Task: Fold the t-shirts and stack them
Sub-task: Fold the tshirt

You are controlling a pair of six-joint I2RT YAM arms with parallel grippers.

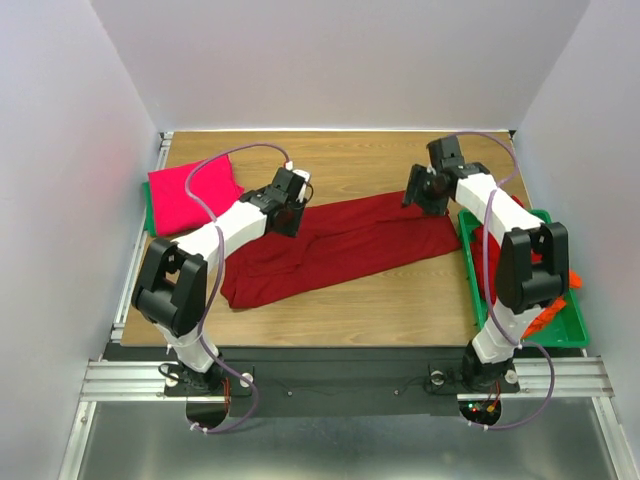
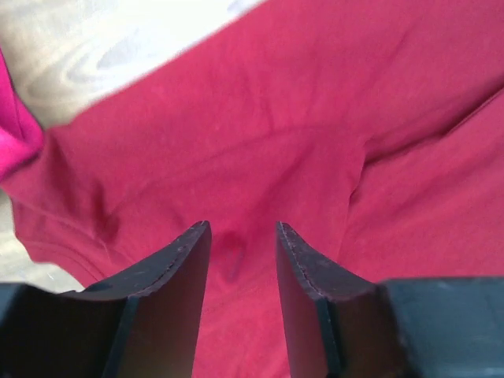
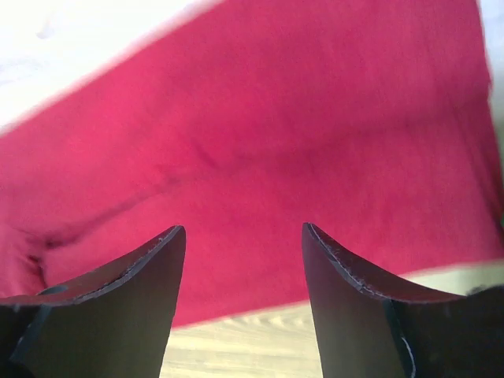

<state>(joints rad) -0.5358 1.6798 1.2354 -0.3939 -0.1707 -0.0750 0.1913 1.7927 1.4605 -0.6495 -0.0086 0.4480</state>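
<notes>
Your dark red t-shirt [image 1: 350,245] lies spread and rumpled across the middle of the wooden table [image 1: 400,305], running from the near left up toward the green tray [image 1: 468,265] on the right. Your left gripper [image 1: 290,215] is over the shirt's left part. In the left wrist view its fingers [image 2: 177,268] stand a little apart, with creased red cloth showing in the gap. You cannot tell whether they touch the fabric. Your right gripper [image 1: 425,195] is over the shirt's right end, just beside the tray. Its wrist view shows the fingers [image 3: 142,276] spread wider, with only the shirt showing below them and a strip of table past its edge. The pink-magenta t-shirt [image 1: 185,195] lies folded at the table's far left, near the red one's left end. In the tray there's another red shirt [image 1: 487,250] and an orange shirt [image 1: 550,318], both partly hidden by your right arm.
</notes>
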